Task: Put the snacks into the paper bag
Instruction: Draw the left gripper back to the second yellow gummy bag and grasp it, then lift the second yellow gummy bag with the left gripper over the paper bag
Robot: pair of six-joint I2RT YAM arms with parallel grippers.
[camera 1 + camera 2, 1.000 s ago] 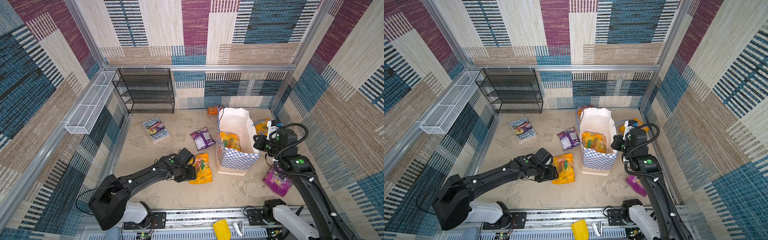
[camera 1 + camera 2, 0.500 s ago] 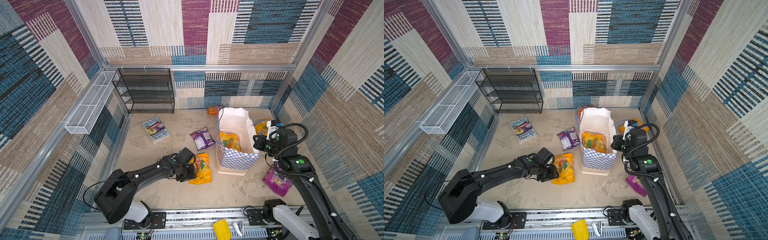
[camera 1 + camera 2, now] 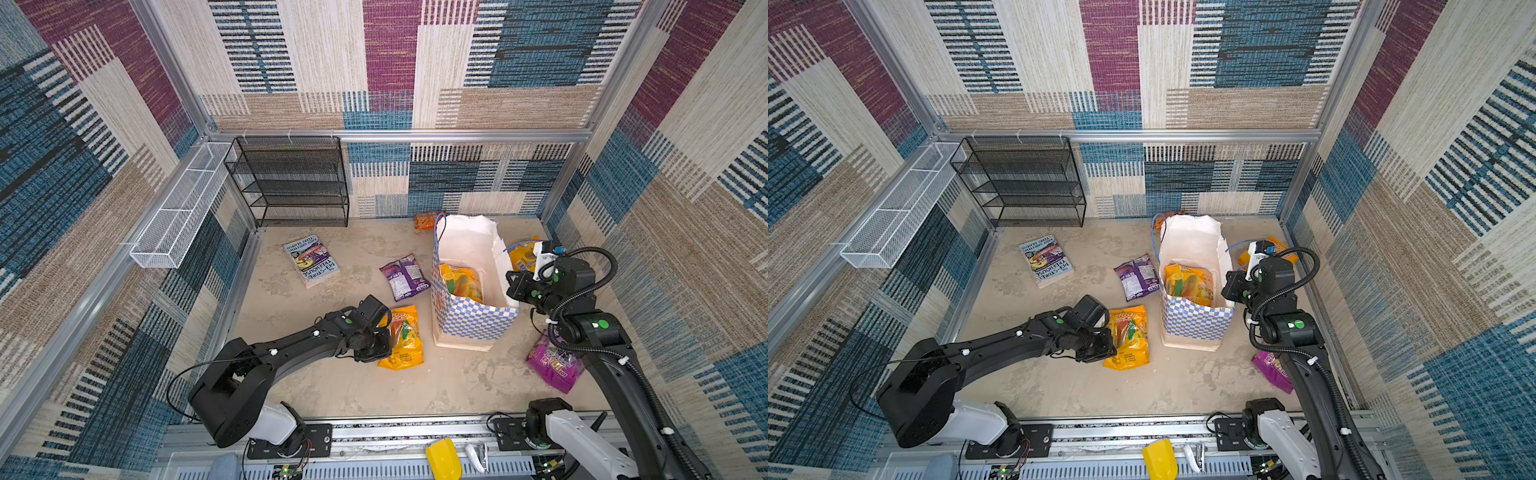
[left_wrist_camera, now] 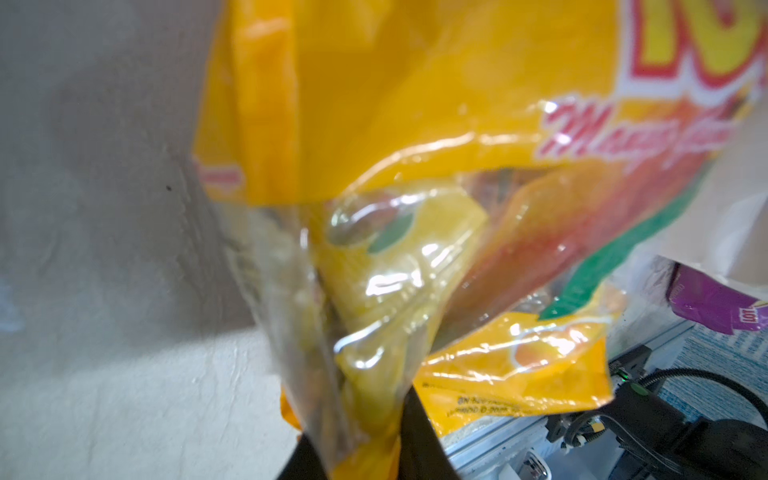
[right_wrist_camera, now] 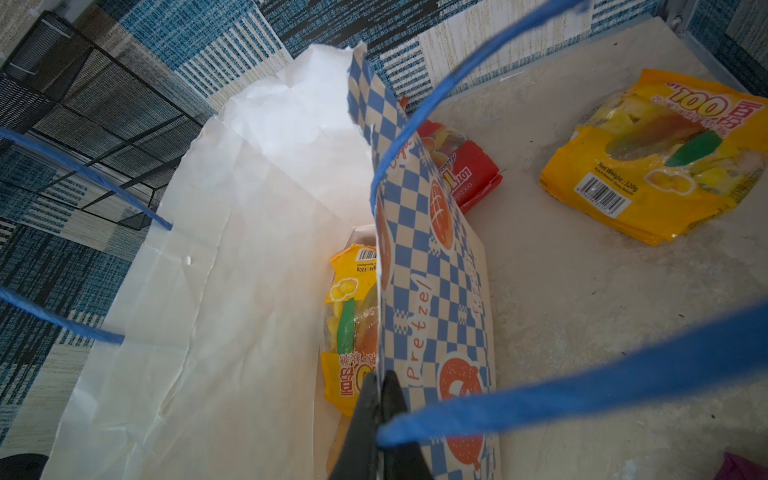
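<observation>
Risk lies in your left claw (image 4: 359,415), narrowed onto only the clear crinkled edge of the yellow mango packet (image 3: 402,338) lying on the tabletop (image 3: 436,386) just beside the paper bag (image 3: 473,320): film may slip on lifting. Your right claw (image 5: 379,386) pinches one bag wall; a sagging packet could snag that rim and tip it.

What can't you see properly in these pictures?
- Orange packet: in both top views, mostly behind the paper bag.
- Magenta packet: both top views, partly under the right arm.
- Left tool: top views, hidden by its own wrist; wrist view, cut off by the edge.
- Lettering on the yellow packet it pinches: left wrist view, blurred.
</observation>
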